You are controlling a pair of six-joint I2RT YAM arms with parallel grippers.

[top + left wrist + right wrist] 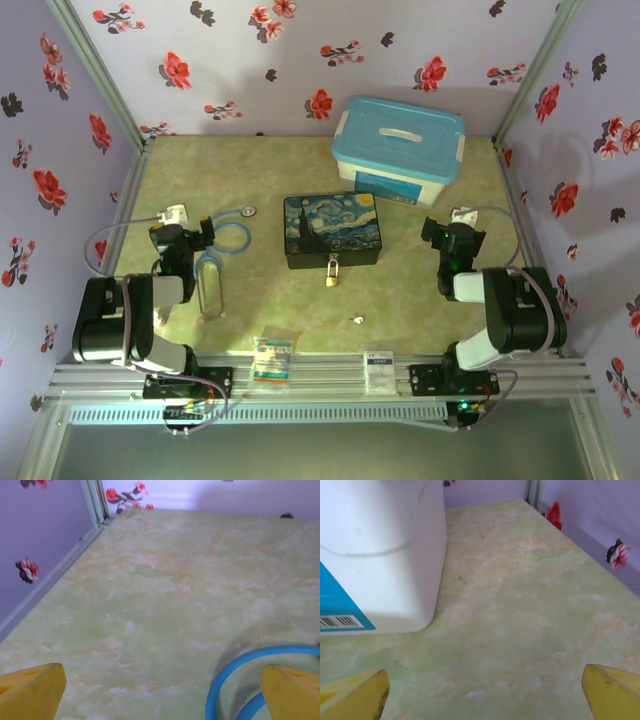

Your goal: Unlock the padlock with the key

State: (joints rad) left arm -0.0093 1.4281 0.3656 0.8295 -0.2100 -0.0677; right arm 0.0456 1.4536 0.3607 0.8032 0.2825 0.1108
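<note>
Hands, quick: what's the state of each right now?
Left hand: open, holding nothing.
Right hand: open, holding nothing.

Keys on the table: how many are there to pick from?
1. The key lies on the table, on the near side of the padlock and slightly right. Any inside the starry box or blue-lidded bin would be hidden.

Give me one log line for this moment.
left claw open, empty | right claw open, empty | padlock at box front | key loose on table
</note>
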